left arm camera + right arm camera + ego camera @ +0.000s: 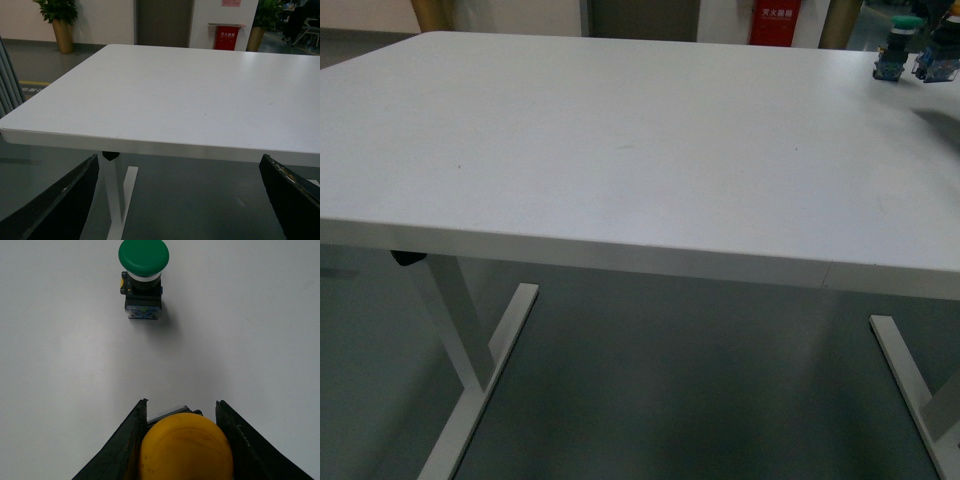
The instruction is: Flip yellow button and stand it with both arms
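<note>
In the right wrist view, my right gripper is shut on the yellow button. Its round yellow cap fills the space between the two black fingers, and a sliver of its body shows beyond the cap. The button is held just above the white table. In the front view only a blue-grey block under a dark shape shows at the far right edge. My left gripper is open and holds nothing. It hangs off the table's near edge, over the floor.
A green-capped button stands on its blue block a short way beyond the right gripper, and shows in the front view as a green-capped button at the far right corner. A red cabinet and a potted plant stand behind the table.
</note>
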### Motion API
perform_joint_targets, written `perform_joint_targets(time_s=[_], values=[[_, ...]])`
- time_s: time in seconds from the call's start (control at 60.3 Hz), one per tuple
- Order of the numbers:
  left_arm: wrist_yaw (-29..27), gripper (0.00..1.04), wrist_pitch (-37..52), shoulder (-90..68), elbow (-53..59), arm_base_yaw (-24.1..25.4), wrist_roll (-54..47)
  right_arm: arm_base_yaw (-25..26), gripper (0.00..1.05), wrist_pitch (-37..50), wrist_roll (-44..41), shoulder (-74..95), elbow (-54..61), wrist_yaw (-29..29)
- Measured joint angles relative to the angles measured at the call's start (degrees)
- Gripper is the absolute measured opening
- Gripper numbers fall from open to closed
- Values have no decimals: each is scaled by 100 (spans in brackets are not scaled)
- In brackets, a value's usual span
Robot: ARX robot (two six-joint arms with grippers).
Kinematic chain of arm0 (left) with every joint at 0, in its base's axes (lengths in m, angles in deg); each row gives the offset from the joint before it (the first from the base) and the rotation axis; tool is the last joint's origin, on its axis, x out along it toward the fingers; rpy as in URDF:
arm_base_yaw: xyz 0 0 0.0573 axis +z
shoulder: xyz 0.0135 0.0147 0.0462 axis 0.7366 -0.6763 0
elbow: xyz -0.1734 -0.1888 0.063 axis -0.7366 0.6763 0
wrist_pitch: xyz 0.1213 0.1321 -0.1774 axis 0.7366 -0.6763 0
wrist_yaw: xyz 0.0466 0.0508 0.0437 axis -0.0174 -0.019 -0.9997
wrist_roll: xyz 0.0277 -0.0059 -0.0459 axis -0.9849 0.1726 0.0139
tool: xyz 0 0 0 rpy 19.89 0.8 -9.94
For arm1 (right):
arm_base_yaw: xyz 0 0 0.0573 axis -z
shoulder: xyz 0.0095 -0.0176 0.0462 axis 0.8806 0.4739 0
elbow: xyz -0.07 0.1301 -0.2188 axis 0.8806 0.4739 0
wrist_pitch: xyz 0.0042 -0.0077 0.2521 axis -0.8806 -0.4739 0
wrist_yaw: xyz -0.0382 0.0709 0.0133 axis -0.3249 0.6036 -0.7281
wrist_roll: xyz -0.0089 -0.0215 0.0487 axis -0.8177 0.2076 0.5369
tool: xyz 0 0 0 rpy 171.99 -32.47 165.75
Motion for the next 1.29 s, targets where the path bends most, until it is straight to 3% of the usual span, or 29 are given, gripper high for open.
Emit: perform_joint_targets(time_s=[0.962, 1.029, 1.145, 1.294], values=[[0, 99, 0, 0, 0, 0, 0, 57, 36, -216, 118, 286, -13, 2], [0, 99, 0, -2, 0, 0, 0, 50, 40, -225, 131, 286, -15, 4], [0, 99, 0, 0, 0, 0, 0, 37, 70, -208, 153, 293, -13, 9], [0, 99, 0, 0, 0, 0, 0, 33, 89, -144, 149, 295, -15, 22]])
